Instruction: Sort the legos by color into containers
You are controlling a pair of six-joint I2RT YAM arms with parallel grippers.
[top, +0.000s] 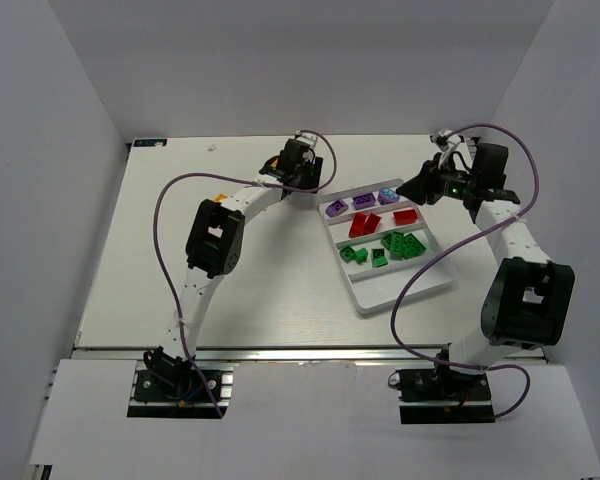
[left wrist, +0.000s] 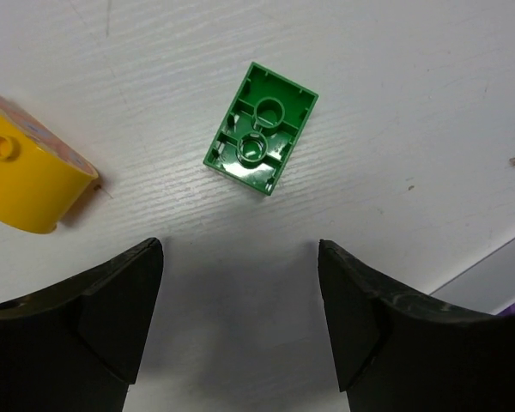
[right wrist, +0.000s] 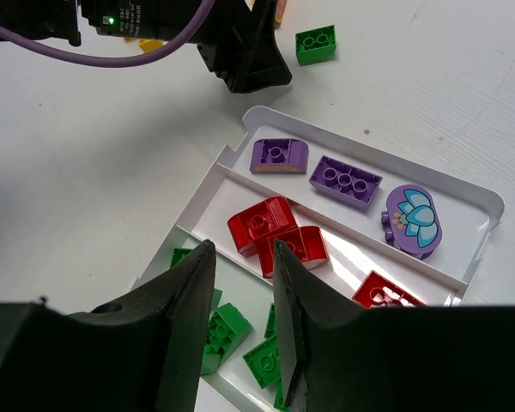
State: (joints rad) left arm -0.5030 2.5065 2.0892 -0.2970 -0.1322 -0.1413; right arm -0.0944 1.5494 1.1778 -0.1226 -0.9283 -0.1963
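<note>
A green lego (left wrist: 259, 129) lies studs-down on the table just ahead of my left gripper (left wrist: 240, 249), which is open with nothing between its fingers. A yellow lego (left wrist: 21, 167) sits to its left. The same green lego (right wrist: 315, 43) shows beside the left gripper (top: 305, 178) in the right wrist view. The white tray (top: 365, 300) holds purple legos (right wrist: 345, 181) in the far container, red legos (right wrist: 262, 225) in the second and green legos (right wrist: 227, 330) in the third. My right gripper (right wrist: 243, 249) hangs open and empty above the red and green rows.
A yellow-orange brick (top: 220, 197) lies by the left arm's elbow. The tray's nearest compartment (top: 395, 285) holds nothing. The tray's corner (left wrist: 498, 275) shows at the lower right of the left wrist view. White walls enclose the table on three sides.
</note>
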